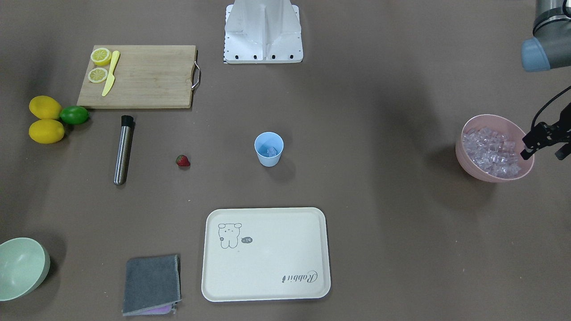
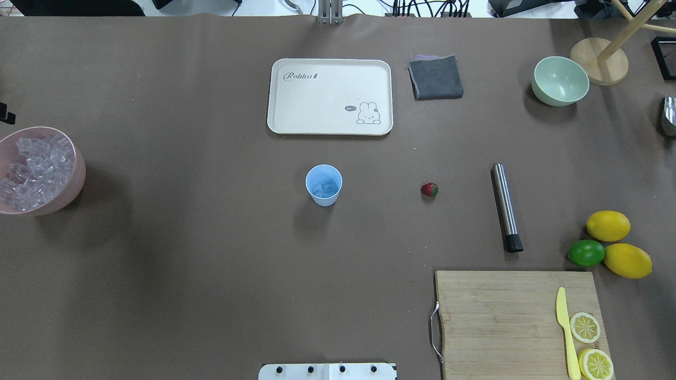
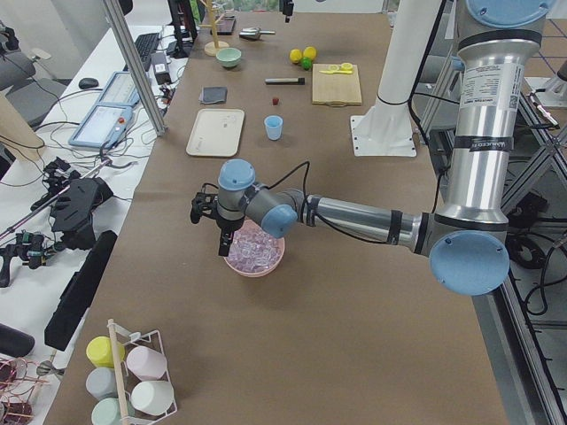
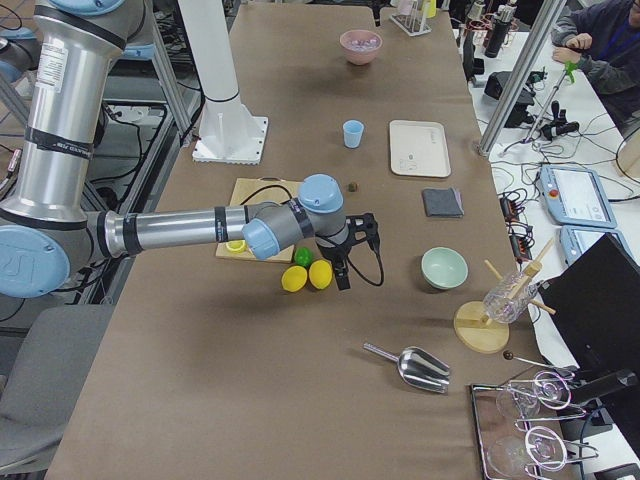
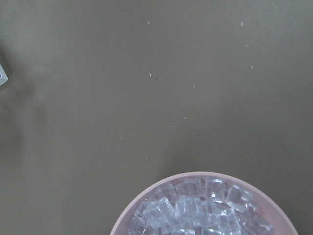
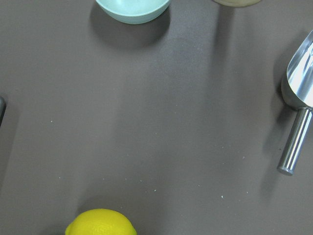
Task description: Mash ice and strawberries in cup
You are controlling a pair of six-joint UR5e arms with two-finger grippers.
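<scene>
The cup [image 2: 324,184] stands mid-table with a little ice [image 2: 327,187] inside. The strawberry [image 2: 429,189] lies near it, not in yet. Nothing is mashed. Far off, the left gripper [image 1: 543,154] hangs spread and empty over the pink bowl [image 1: 464,158]. The right gripper [image 4: 345,265] hangs open and empty near the lemons.

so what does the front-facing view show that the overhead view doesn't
Only front-facing: the left gripper, open above the pink bowl's edge; overhead catches just a dark sliver there. Only overhead: a round wooden stand base and the edge of a metal scoop. Both: the cup with ice inside, the strawberry lying on the table, the tray, the cutting board.
</scene>
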